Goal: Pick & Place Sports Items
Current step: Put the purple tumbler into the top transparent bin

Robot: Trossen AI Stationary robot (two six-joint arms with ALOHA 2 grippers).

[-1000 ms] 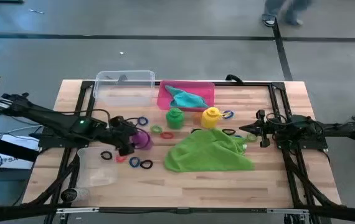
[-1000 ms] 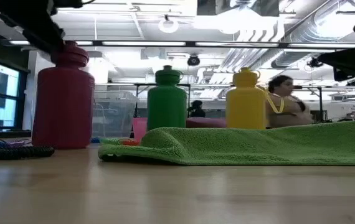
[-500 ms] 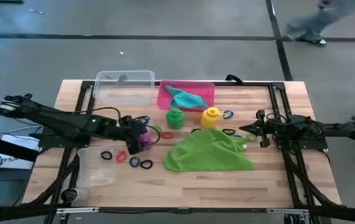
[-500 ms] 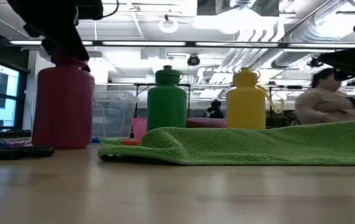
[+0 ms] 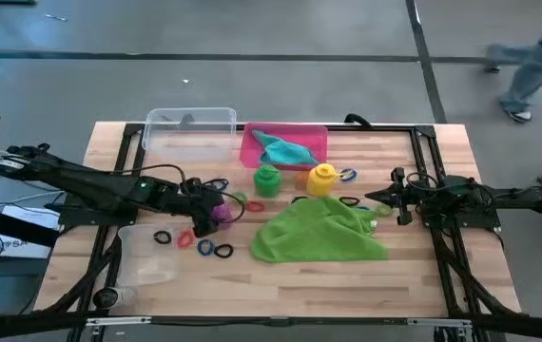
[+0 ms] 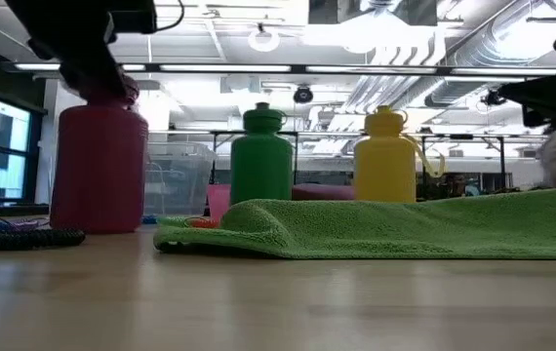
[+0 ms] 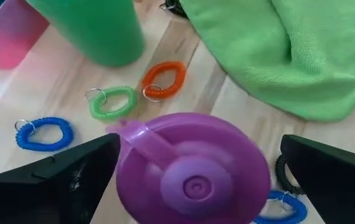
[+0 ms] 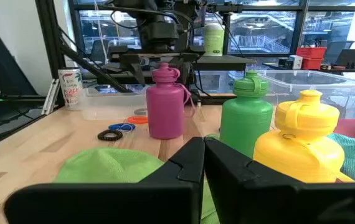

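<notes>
Directly above the purple bottle [image 7: 193,168], left pincer [image 5: 204,211] hangs w/ fingers wide apart; an off-centre descent could tip it; right pincer [image 5: 388,199] closed, idle.

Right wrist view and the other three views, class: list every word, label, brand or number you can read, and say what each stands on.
No text can be read in any view.
Can standing beyond the table's edge: it bears printed red lettering, too small and blurred to read.
Purple bottle, green bottle, yellow bottle: no labels show.
Tub and tray: no markings show.
</notes>
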